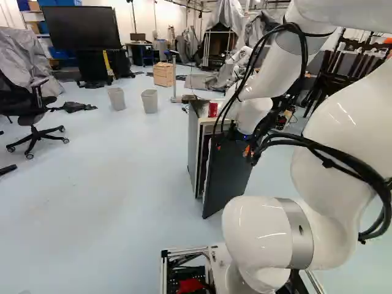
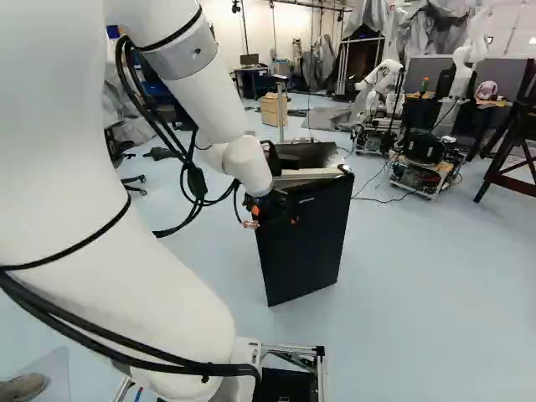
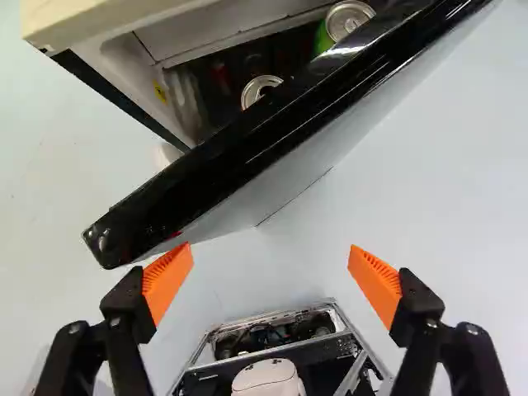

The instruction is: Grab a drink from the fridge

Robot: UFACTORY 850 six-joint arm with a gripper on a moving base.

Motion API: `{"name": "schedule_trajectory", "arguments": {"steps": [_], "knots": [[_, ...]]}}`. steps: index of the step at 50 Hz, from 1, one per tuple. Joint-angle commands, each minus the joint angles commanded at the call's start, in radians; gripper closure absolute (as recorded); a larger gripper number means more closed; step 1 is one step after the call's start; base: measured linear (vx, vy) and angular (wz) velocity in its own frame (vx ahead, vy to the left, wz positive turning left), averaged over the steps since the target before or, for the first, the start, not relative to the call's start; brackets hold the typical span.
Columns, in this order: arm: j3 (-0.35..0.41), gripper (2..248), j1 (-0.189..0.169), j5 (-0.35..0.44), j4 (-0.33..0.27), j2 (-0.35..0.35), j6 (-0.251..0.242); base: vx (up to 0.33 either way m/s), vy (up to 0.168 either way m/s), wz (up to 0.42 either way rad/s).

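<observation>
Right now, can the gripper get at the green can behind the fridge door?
Probably not directly: the gripper is open but outside the part-open door, which stands between it and the green can.

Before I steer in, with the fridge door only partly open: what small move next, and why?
Probably ease the open claw around the free end of the door, to swing it wider: cans sit behind it, while the claw stands outside.
</observation>
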Motion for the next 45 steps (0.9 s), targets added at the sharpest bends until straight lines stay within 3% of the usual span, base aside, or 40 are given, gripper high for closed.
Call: {"name": "schedule_trajectory", "arguments": {"steps": [45], "knots": [[-0.089, 3, 0.019, 0.034, 0.000, -0.084, 0.000, 0.000, 0.000, 0.000]]}}
